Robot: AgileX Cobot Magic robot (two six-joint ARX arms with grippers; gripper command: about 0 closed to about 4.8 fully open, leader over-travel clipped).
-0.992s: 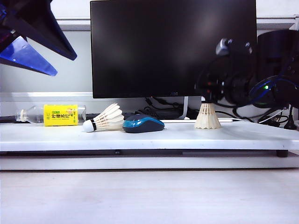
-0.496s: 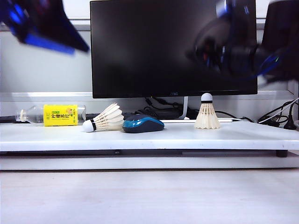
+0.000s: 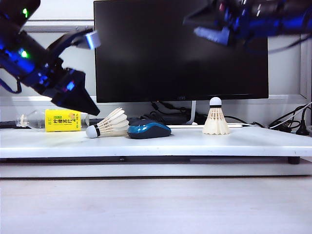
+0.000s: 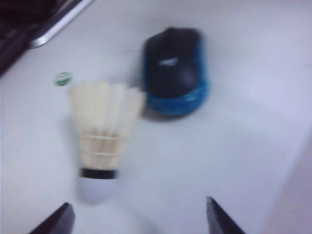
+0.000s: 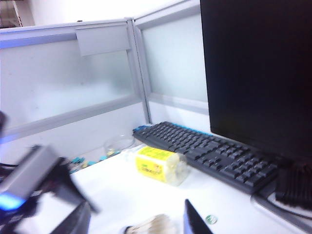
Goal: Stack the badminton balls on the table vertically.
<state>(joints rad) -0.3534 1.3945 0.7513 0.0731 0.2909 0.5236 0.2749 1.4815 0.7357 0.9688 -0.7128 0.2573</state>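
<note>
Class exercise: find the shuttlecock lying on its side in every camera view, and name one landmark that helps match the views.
Exterior: lying shuttlecock left of centre, beside the mouse.
Left wrist: centre-left, cork toward the open left end effector.
Right wrist: feathers at the bottom edge.
Landmark: yellow-labelled bottle.

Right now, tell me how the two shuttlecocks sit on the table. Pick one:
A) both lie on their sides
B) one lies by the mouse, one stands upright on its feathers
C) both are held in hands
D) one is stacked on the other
B: one shuttlecock lies on its side touching the mouse, and the other shuttlecock stands feathers-down, cork up, alone under the monitor.
</note>
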